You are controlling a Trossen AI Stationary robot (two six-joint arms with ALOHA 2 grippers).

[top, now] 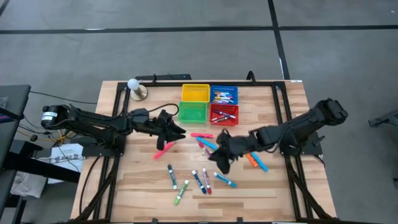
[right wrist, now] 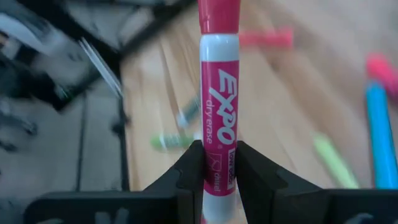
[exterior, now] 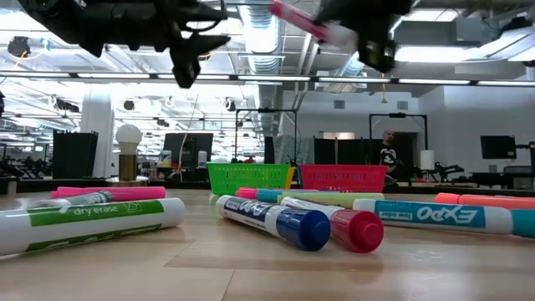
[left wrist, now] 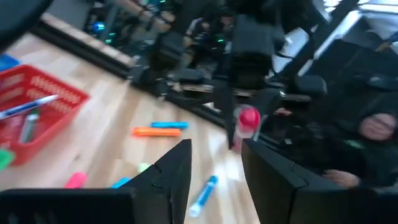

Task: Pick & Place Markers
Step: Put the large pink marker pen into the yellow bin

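Several markers [top: 202,180] lie scattered on the wooden table [top: 143,193], with more in the blue basket [top: 224,94] and the red basket [top: 224,114]. My right gripper [right wrist: 219,168] hovers over the table's middle [top: 221,154], shut on a pink Expo marker [right wrist: 219,106], which also shows high up in the low view [exterior: 309,23]. My left gripper [left wrist: 214,171] is left of centre [top: 177,130], raised and pointing level toward the right arm. It is open with nothing between its fingers. A pink marker [top: 165,150] lies just below it. My right gripper pinches the pink marker's white barrel near its tail end [right wrist: 219,163] between its two fingers. The rest of the barrel and the pink cap [right wrist: 219,15] stick out beyond the fingertips. The marker is lifted clear of the table and tilted.
The yellow basket [top: 195,93] and green basket [top: 193,112] stand at the far middle beside the blue and red ones. A white ball on a round base [top: 135,88] stands at the far left. Black frame rails [top: 283,118] run along the table's sides. A person [exterior: 389,152] stands in the room beyond.
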